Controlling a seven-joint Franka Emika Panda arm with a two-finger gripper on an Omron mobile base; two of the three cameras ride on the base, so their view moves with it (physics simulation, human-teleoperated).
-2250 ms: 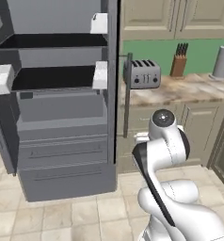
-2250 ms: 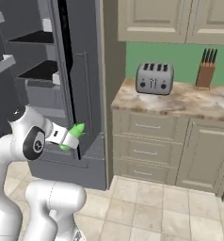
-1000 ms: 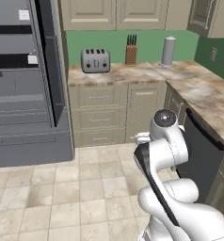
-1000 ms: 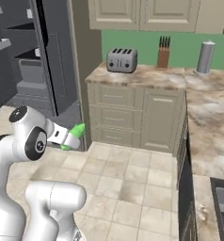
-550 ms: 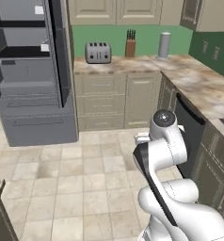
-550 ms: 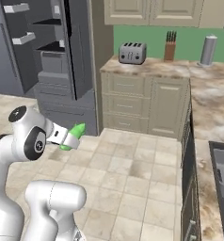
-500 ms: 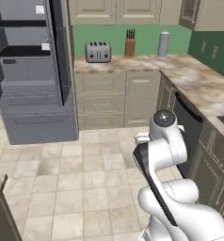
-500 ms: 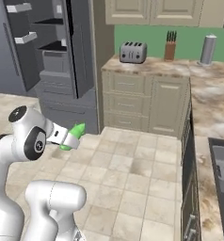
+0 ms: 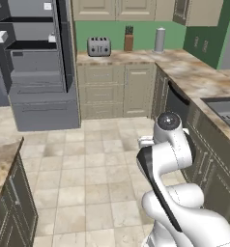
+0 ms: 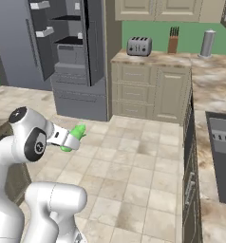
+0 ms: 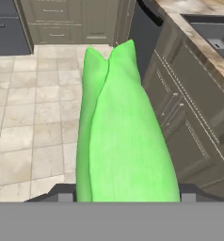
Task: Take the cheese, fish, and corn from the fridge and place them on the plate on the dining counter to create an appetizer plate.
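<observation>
- I see the corn [image 11: 125, 136] held in my jaws, green husk pointing away from the hand, above the tiled floor [image 9: 93, 178].
- The fridge [image 9: 37, 62] stands open, well apart.
- A toaster [image 10: 139, 46] sits on the far surface [image 10: 153, 58].
</observation>
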